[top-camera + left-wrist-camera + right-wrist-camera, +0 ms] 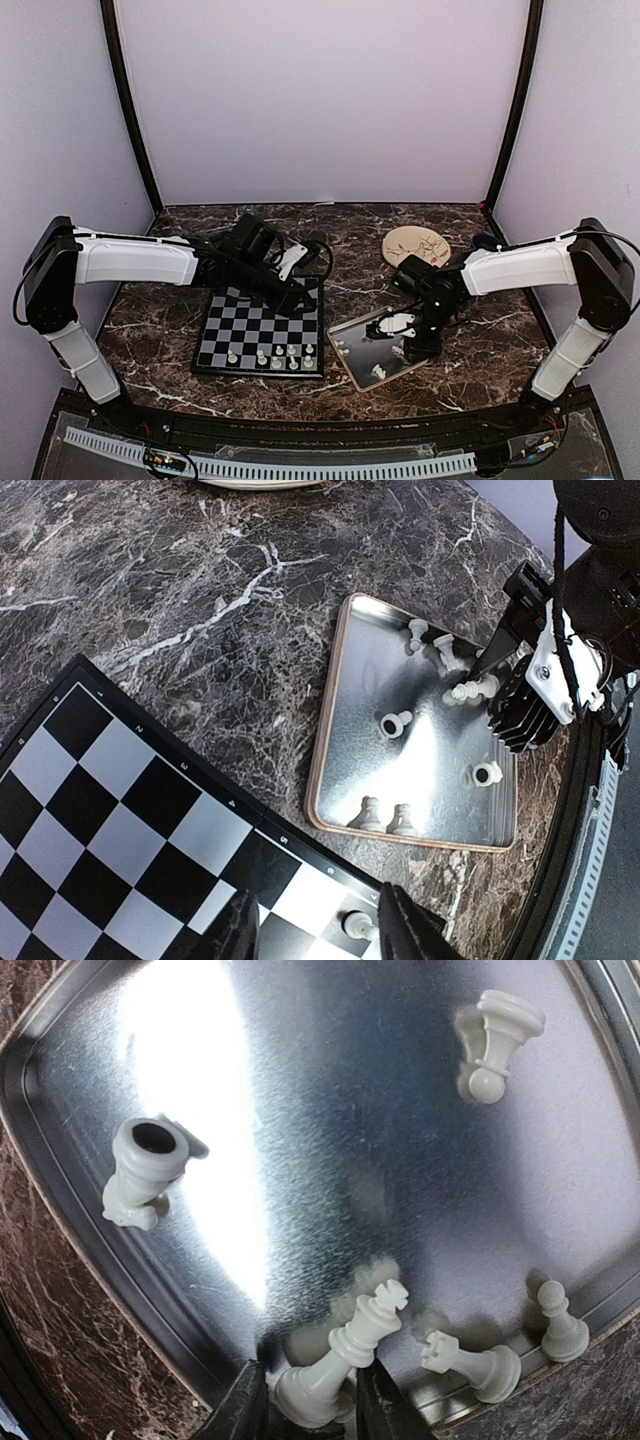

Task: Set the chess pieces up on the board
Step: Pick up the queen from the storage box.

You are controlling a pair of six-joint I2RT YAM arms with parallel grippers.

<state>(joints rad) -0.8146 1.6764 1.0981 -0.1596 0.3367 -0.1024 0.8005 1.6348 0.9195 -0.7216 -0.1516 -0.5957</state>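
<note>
The black and grey board lies left of centre; in the left wrist view it fills the lower left. Several white chess pieces stand along its near rows. My left gripper is open and empty over the board's right edge, with one standing piece just inside its right finger. My right gripper is down in the metal tray and closing on the base of a tilted white king. More pieces lie or stand in the tray.
In the tray a hollow-based piece lies at left, another lies top right, a notch-topped one lies by the king, and a pawn stands. A round beige plate sits behind the tray.
</note>
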